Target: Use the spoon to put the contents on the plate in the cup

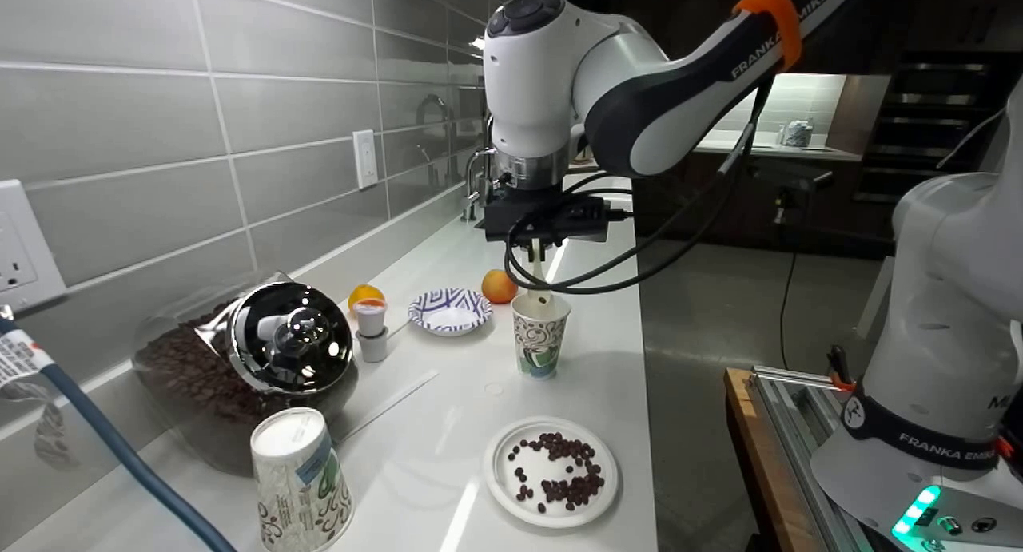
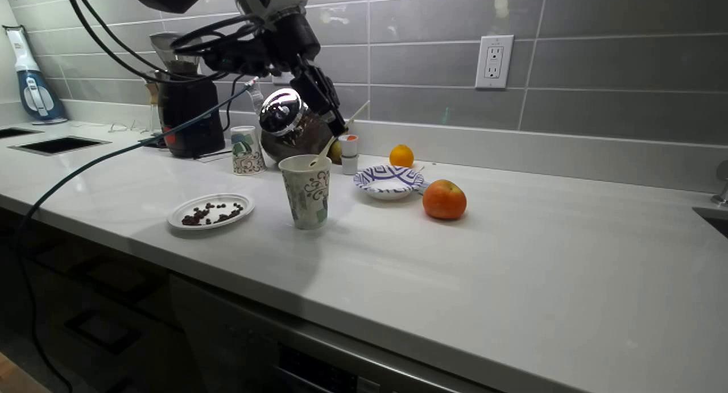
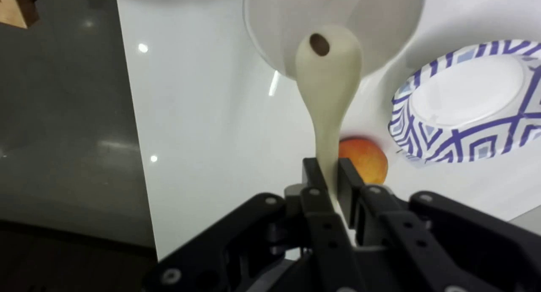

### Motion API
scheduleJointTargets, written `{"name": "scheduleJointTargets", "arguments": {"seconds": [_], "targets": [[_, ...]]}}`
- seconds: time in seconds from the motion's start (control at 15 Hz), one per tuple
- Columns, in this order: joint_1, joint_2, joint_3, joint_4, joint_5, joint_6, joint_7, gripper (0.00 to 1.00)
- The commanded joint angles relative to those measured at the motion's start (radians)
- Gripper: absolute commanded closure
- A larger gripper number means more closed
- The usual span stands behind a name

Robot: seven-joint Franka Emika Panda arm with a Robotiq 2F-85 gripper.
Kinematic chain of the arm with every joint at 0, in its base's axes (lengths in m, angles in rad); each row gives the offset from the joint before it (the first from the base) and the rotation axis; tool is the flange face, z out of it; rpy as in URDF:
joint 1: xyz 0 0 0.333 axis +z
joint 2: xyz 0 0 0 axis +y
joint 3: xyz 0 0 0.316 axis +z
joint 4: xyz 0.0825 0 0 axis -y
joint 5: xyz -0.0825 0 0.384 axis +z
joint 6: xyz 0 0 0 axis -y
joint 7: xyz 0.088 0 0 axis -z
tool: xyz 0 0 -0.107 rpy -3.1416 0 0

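My gripper point(image 3: 326, 171) is shut on the handle of the cream spoon point(image 3: 327, 89), which also shows in both exterior views point(image 1: 539, 274) point(image 2: 325, 151). The spoon tilts down, with its bowl at the mouth of the upright patterned paper cup point(image 1: 540, 336) point(image 2: 307, 191). One dark bit point(image 3: 319, 44) sits on the spoon's bowl. In the wrist view the cup point(image 3: 270, 25) is cut off at the top, and its bottom is mostly hidden. The white plate point(image 1: 497, 476) point(image 2: 177, 218) carries dark brown bits point(image 1: 587, 486) point(image 2: 199, 215) with bare patches between them. My gripper point(image 1: 537, 252) point(image 2: 341, 125) is above the cup.
A blue-patterned bowl point(image 1: 450, 320) and a red-orange fruit point(image 1: 499, 287) stand near the cup. Small stacked containers point(image 1: 372, 328), a yellow-orange fruit point(image 2: 401, 156), a glass jar point(image 1: 192, 376) and an upturned cup point(image 1: 304, 488) stand along the wall. A blue cable point(image 2: 131, 145) crosses the counter.
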Motion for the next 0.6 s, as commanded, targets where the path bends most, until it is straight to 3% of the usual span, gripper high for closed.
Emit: {"name": "scheduleJointTargets", "arguments": {"seconds": [0.0, 0.53], "targets": [[0.031, -0.01, 0.017, -0.007, -0.136, -0.031, 0.155, 0.97], [0.092, -0.007, 0.028, -0.03, -0.245, -0.059, 0.353, 0.97]]}}
